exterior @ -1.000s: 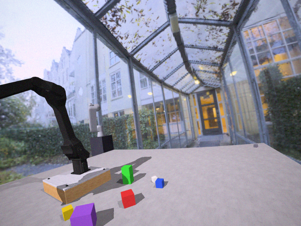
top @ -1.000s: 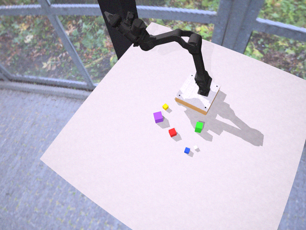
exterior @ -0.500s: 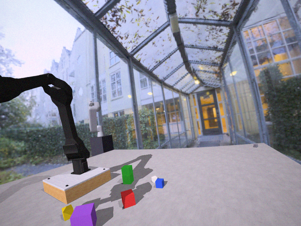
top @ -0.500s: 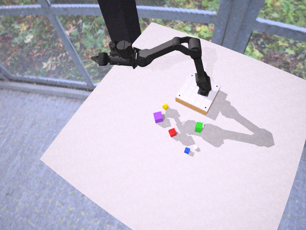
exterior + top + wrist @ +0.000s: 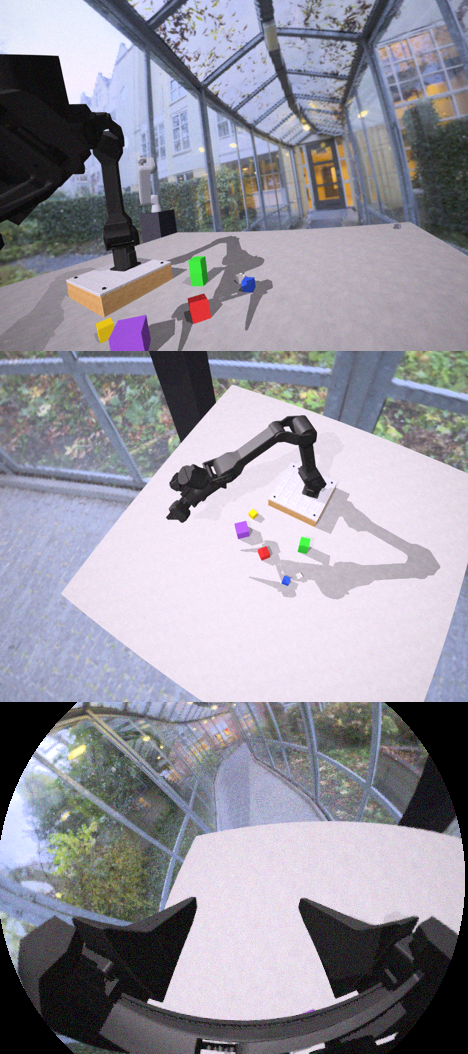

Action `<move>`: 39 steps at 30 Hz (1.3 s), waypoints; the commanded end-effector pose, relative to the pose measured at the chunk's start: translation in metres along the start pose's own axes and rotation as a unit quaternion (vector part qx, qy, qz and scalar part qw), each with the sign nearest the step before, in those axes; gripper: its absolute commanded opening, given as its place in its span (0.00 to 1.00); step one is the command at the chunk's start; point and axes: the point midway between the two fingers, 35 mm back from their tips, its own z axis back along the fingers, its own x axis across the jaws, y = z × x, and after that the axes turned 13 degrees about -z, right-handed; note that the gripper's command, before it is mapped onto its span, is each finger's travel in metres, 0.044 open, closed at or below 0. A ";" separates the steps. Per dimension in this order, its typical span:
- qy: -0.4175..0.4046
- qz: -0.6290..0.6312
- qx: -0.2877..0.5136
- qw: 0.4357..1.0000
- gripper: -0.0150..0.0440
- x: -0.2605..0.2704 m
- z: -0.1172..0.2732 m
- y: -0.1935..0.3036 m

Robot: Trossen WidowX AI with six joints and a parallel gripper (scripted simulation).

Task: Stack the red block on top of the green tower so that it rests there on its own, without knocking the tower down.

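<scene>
Fingers stand wide apart with nothing between them, only bare counter (image 5: 266,864) showing in the wrist view. From above, the gripper (image 5: 177,512) hangs at left of centre, well apart from the blocks. The red block (image 5: 263,552) sits on the counter near mid-frame, between the purple block (image 5: 241,529) and the green tower (image 5: 304,544), touching neither. In the exterior view the arm's near end fills the left edge as a dark blur, cut off by the frame, and the purple block is clipped at the bottom.

Red block (image 5: 263,552) flat on table, green tower (image 5: 304,544) upright nearby, apart
</scene>
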 end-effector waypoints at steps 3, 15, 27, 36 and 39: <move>0.045 0.083 0.120 0.988 1.00 -0.006 0.018 0.086; 0.141 0.264 0.332 0.895 1.00 -0.044 0.103 0.221; 0.188 0.345 0.407 0.825 1.00 -0.071 0.153 0.257; 0.188 0.345 0.407 0.825 1.00 -0.093 0.129 0.278; 0.188 0.345 0.407 0.825 1.00 -0.099 0.123 0.283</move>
